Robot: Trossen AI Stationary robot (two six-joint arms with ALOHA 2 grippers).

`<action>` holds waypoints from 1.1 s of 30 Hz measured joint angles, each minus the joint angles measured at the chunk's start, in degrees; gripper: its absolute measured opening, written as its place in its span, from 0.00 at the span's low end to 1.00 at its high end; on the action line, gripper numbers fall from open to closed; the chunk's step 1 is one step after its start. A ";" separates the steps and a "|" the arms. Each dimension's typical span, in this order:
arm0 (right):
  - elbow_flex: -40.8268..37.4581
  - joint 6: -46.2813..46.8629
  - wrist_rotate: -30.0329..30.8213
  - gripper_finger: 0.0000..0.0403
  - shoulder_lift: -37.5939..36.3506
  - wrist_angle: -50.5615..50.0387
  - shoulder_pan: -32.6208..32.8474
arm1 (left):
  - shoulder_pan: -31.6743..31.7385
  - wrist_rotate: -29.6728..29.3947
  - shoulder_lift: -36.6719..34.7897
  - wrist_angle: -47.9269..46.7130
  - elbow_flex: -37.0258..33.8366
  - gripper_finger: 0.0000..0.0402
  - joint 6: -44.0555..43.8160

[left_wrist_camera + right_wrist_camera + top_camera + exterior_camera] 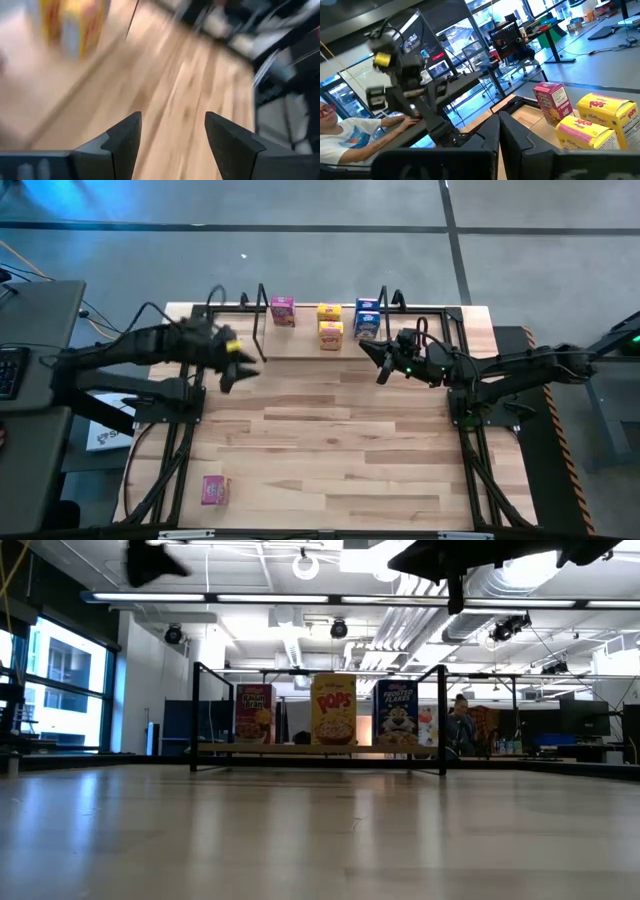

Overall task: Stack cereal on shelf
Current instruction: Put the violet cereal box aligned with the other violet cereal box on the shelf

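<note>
The shelf [300,348] stands at the table's far edge. On it stand a pink cereal box [282,310], two yellow ones [330,334] and two blue ones [367,325]. The low view shows pink [254,713], yellow [333,708] and blue [396,712] fronts upright on the board. Another pink box [215,489] lies on the table near its near left corner. My left gripper [235,367] hovers open in front of the shelf's left end, its fingers apart [170,125]. My right gripper [376,363] hovers shut near the blue boxes, holding nothing [499,117].
Black wire uprights [259,330] stand at the shelf's ends. Bare wood planks [330,440] stretch between the shelf and the near edge. In the right wrist view a person in a white shirt [340,135] sits beyond the table's left side.
</note>
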 joint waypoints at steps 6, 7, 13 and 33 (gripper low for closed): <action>0.00 -1.22 0.00 0.00 0.00 -0.85 -0.07 | -17.49 -9.69 1.50 -23.11 5.07 0.52 -28.62; 0.00 -1.58 0.00 0.00 0.00 -1.15 -0.06 | -20.30 -9.82 1.79 -25.24 5.07 0.52 -33.75; 0.00 -1.97 -0.99 0.00 0.00 -4.40 -0.06 | -36.18 -7.54 8.22 -30.97 5.07 0.52 -55.46; 0.00 -1.49 -3.06 0.00 0.00 -11.34 -0.06 | -65.94 0.51 34.16 -29.66 16.98 0.52 -98.60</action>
